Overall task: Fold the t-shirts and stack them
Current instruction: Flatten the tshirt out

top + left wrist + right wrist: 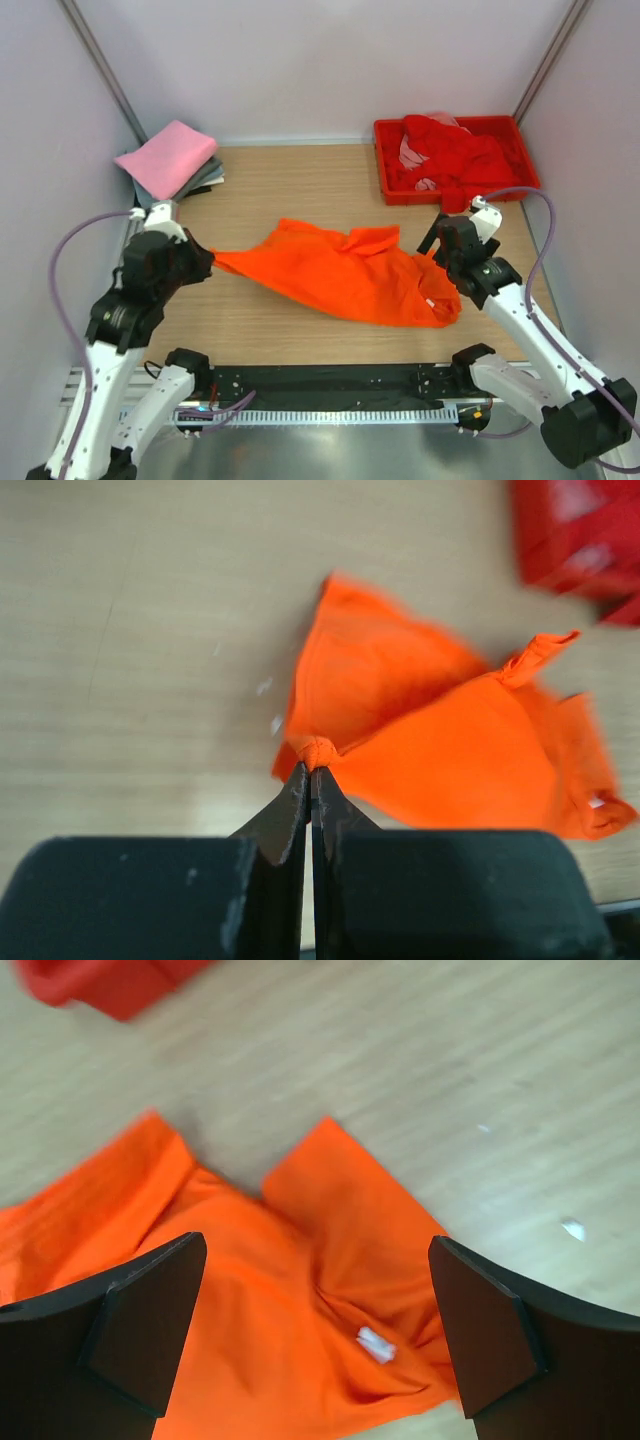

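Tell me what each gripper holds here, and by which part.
The left gripper pinches the orange t-shirt by a bunched corner; right gripper is open, holding nothing.

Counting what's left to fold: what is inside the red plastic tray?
Crumpled red t-shirt cloth fills the red plastic tray, with pale pink cloth peeking out; anything underneath is covered.

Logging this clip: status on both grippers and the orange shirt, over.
Left gripper shut on corner of orange shirt. Right gripper open above it, holding nothing. Shirt rumpled, unfolded, on table. Pink stack and red tray far back, apart from it.
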Controlling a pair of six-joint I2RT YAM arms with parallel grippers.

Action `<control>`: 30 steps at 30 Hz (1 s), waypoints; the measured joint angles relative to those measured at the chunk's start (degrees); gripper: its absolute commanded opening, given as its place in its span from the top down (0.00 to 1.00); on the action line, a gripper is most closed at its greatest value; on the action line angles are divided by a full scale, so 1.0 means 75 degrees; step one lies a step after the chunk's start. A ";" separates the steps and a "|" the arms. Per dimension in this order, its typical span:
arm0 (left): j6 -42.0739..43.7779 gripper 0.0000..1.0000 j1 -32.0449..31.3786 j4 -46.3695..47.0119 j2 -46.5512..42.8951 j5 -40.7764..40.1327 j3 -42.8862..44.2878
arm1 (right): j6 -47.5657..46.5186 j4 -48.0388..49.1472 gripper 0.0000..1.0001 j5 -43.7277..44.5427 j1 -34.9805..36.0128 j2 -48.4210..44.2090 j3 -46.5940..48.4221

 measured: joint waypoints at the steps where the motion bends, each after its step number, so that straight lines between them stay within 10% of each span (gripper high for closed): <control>1: -0.0055 1.00 0.0000 -0.0239 0.0256 -0.0064 -0.0195 | 0.0085 -0.0478 0.00 0.0227 0.0003 0.0283 0.0064; 12: -0.0262 1.00 0.0000 -0.0766 0.0595 -0.0119 -0.0650 | 0.0207 -0.0245 0.11 -0.1378 -0.0009 0.0172 0.0825; 30: -0.0289 1.00 0.0000 -0.0644 0.0804 -0.0093 -0.0778 | -0.0673 0.1772 0.16 -0.3838 0.0764 0.6435 0.2369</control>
